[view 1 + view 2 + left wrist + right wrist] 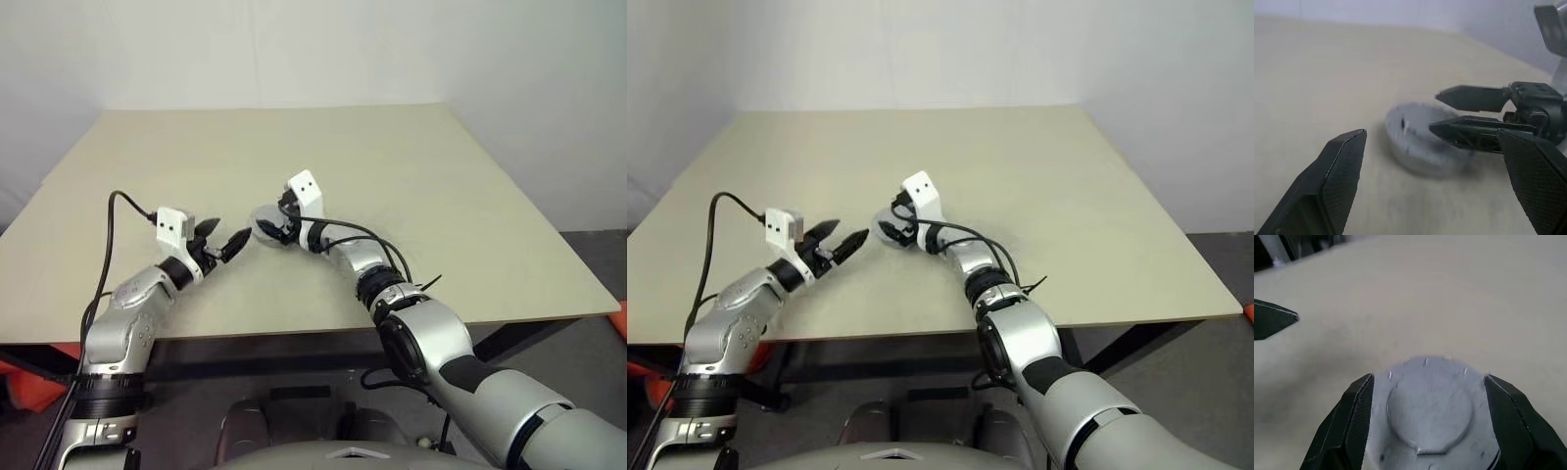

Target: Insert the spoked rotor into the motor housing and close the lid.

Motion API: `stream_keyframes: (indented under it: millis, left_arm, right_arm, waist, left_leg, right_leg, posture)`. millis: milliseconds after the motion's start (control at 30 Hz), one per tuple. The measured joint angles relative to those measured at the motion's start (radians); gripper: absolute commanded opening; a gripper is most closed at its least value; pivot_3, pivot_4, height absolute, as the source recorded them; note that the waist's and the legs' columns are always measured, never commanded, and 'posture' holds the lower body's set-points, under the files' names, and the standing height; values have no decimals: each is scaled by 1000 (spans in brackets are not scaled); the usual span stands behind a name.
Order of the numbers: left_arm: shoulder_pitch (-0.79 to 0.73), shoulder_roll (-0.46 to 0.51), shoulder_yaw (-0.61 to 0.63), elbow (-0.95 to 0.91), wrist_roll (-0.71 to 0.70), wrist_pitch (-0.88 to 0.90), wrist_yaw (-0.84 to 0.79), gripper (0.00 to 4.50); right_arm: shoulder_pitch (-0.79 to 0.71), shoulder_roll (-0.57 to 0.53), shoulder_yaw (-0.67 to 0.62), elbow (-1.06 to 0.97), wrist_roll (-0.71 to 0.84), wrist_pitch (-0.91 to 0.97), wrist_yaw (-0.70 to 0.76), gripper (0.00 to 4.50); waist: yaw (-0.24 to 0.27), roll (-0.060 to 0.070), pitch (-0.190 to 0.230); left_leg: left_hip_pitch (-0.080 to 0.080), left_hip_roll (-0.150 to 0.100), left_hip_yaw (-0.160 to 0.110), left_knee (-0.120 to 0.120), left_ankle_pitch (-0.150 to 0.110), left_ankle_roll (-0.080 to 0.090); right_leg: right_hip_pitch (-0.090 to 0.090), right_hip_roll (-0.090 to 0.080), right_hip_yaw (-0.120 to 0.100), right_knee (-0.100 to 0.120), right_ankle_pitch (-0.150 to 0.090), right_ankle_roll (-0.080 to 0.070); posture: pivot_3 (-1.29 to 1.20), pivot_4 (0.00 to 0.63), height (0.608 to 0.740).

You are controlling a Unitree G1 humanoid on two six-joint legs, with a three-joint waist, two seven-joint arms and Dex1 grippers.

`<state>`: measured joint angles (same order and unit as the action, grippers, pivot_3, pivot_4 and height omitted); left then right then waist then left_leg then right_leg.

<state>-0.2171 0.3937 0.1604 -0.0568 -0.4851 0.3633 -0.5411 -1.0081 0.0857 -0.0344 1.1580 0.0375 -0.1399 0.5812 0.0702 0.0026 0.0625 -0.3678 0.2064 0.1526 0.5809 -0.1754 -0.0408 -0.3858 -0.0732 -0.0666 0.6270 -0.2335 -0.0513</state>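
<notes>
1. Lid [1430, 406]: you will find the grey disc with the notched edge and raised round centre lying flat on top of the round grey assembly on the table [411, 166], near the middle of its front half.
2. Motor housing [1418, 156]: in the left wrist view you see it as a shallow, pale grey round body under the lid. The view is blurred there, so you cannot tell whether the lid is seated all the way round.
3. Spoked rotor: you cannot confirm its position; the lid covers the top of the housing.
4. Right gripper [266, 228]: its two black fingers [1352, 426] stand apart, one on each side of the lid. In the right wrist view the lid fills the gap between them; you cannot tell whether the pads touch its rim. In the left wrist view the same two fingers reach over the housing from the side.
5. Left gripper [221, 239]: its fingers are spread wide and hold nothing. It sits just left of the housing, pointing towards it, with the tips apart from it.
6. Table: pale wooden top, with a white wall behind.
</notes>
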Motion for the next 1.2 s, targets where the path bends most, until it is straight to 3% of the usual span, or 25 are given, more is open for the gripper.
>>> stream_keyframes:
  millis: [267,500,667,1100,1200]
  left_arm:
    - [-138,8,-73,268,156,-173,-73,4500]
    - [-340,-41,-179,567,309,-341,-113,4500]
    - [-390,-84,-218,721,359,-390,-133,4500]
    - [-415,-124,-222,768,387,-403,-129,4500]
    - [-410,-122,-216,758,388,-397,-125,3868]
  right_arm:
    - [-50,-121,-81,-124,63,10,-44,4023]
    - [-43,-149,-89,-128,67,11,-86,4023]
    - [-16,-161,-89,-164,71,17,-93,4023]
    - [2,-165,-87,-192,71,32,-111,4023]
    - [2,-162,-87,-192,71,32,-117,4049]
  waist:
    - [4,0,0]
    - [5,0,0]
    - [6,0,0]
    - [26,0,0]
    - [25,0,0]
  left_leg:
    - [-1,-1,0,0,0,0]
    - [-2,-1,0,0,0,0]
    - [-4,-1,0,0,0,1]
    - [-4,-1,1,0,0,1]
    - [-3,0,1,0,0,1]
  right_leg:
    - [0,0,0,-1,0,0]
    - [-2,0,0,-1,0,0]
    - [-4,0,1,-1,0,-1]
    - [-4,-1,1,-1,0,-1]
    - [-4,-1,1,-1,0,-1]
  posture:
    - [0,0,740]
    - [0,0,740]
    - [0,0,740]
    - [0,0,740]
    - [0,0,740]
